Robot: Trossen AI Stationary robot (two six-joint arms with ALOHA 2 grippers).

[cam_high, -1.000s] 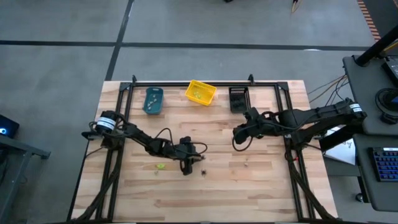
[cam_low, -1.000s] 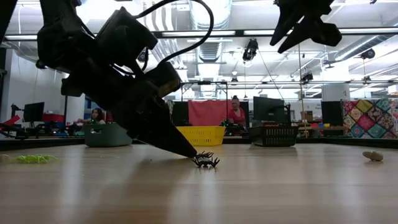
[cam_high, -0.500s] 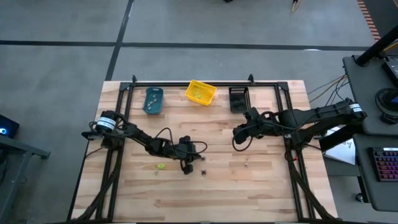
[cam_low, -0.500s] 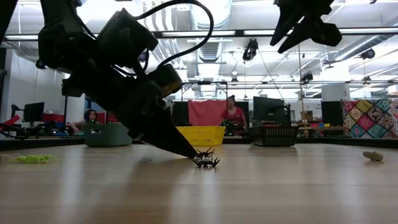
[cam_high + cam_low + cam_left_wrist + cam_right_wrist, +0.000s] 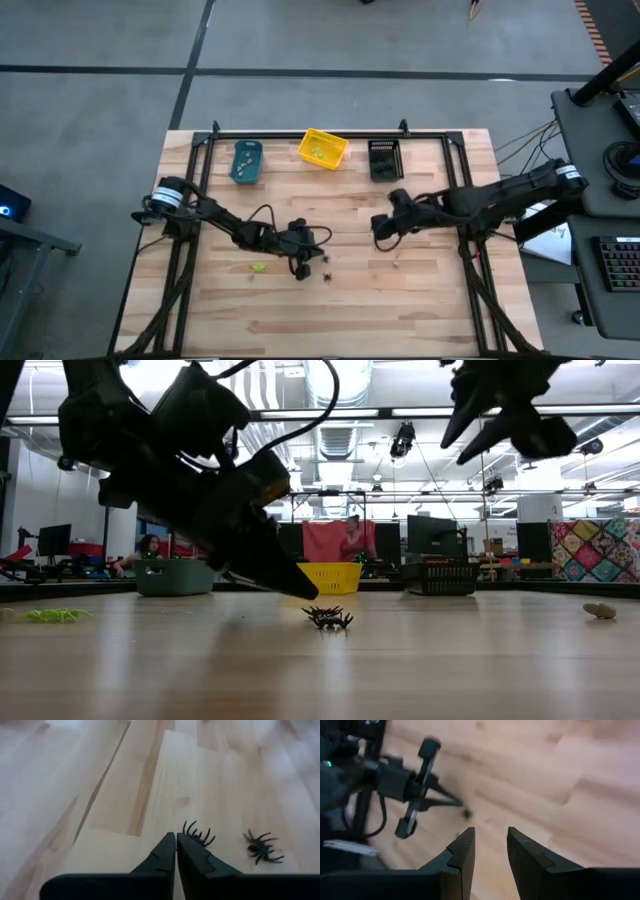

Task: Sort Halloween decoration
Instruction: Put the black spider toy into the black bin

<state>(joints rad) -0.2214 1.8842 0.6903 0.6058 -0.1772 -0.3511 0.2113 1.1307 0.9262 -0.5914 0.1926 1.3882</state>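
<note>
Well, left hand (image 5: pixel 176 842) pinched shut, empty, above table (image 5: pixel 420 300); black spiders (image 5: pixel 261 848) unsorted; right hand (image 5: pixel 490 845) parted, empty; bins (image 5: pixel 322 149) partly stocked.

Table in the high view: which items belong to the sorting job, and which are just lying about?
Job:
black spiders by the left hand
green trinket
pale trinket
teal bin
yellow bin
black bin

Lying about:
keyboard
loose cables
</note>
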